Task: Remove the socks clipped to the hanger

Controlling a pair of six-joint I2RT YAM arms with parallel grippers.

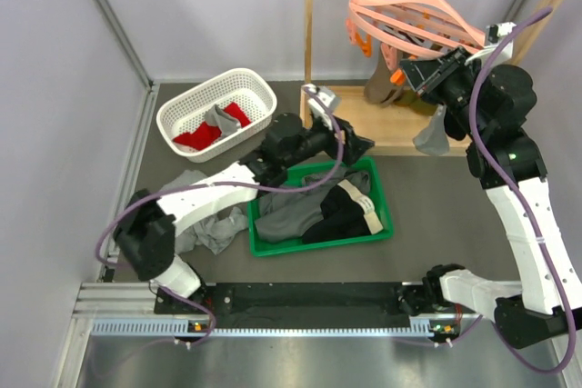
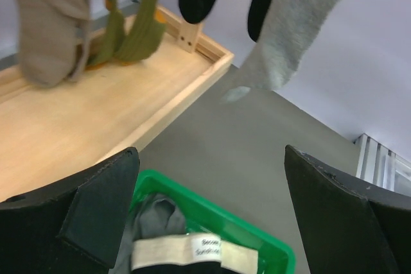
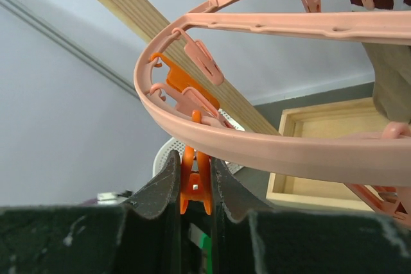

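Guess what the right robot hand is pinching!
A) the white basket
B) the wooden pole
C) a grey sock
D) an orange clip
D: in the right wrist view, the right gripper has its two fingers closed on the orange clip hanging under the ring of the pink hanger.

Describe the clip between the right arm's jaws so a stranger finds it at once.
Find the wooden rack at the back right; the pink hanger hangs inside it. Under the hanger's rim nearest the right gripper hangs the clip: orange, unlike the pink clips just above it, and the only one pinched between black jaws.
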